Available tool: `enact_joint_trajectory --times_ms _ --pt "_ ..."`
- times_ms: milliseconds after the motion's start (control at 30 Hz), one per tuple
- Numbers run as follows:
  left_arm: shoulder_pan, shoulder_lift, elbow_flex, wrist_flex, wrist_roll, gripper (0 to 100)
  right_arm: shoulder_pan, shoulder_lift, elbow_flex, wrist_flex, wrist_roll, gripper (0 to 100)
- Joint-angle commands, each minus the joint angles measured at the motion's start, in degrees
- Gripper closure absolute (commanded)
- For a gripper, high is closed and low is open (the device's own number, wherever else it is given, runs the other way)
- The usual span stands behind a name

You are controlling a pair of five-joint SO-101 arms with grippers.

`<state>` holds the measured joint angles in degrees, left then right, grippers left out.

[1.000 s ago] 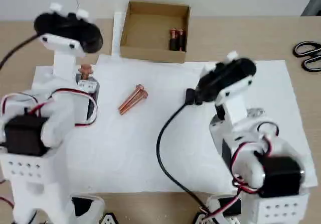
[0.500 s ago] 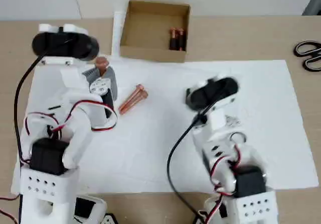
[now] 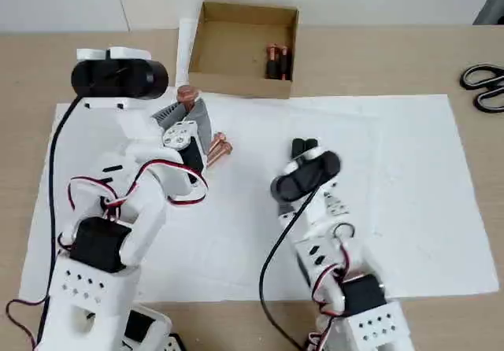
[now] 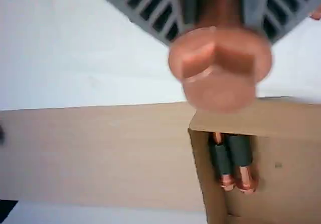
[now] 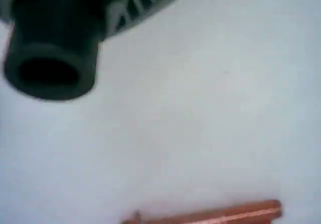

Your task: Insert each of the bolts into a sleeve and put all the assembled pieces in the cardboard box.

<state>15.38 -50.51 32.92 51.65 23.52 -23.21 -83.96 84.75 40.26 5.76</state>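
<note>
While the left gripper (image 3: 187, 112) is clamping a bolt (image 3: 187, 94), the right gripper (image 3: 304, 151) at four o'clock is clenching a sleeve (image 5: 50, 58); alignment seemingly coming next.

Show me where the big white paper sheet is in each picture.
High view: the white paper sheet lies on the wooden table under both arms.
Left wrist view: the sheet lies behind the held copper bolt, short of the cardboard box.
Right wrist view: the sheet lies behind the black sleeve and under a loose copper bolt.
Shared landmark: the box, beyond the sheet's far edge in the high view.
</note>
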Motion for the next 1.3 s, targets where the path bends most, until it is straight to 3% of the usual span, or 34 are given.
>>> enact_joint_trajectory --times_ms 0,233,433,867,1033,1267 --pt "1.58 -1.23 0.57 -2.29 0.35 99 -4.88 -6.29 2.81 -2.24 0.26 99.5" --pt "3.52 -1.14 2.15 -2.46 0.44 99 -6.9 -20.62 8.26 -1.8 -7.3 99.5" --pt "3.6 -1.14 2.33 -4.57 2.29 99 -7.08 -19.38 8.7 -1.8 -7.38 99.5" --pt "9.85 -1.14 14.9 -20.92 0.79 99 -7.16 -19.38 9.85 -2.15 -7.82 99.5" --pt "12.4 -1.14 18.42 -22.86 0.44 99 -7.25 -19.38 9.85 -2.24 -13.36 99.5" --pt "13.63 -1.14 22.37 -25.23 0.44 99 -11.65 -19.38 11.6 -4.53 -13.19 99.5"
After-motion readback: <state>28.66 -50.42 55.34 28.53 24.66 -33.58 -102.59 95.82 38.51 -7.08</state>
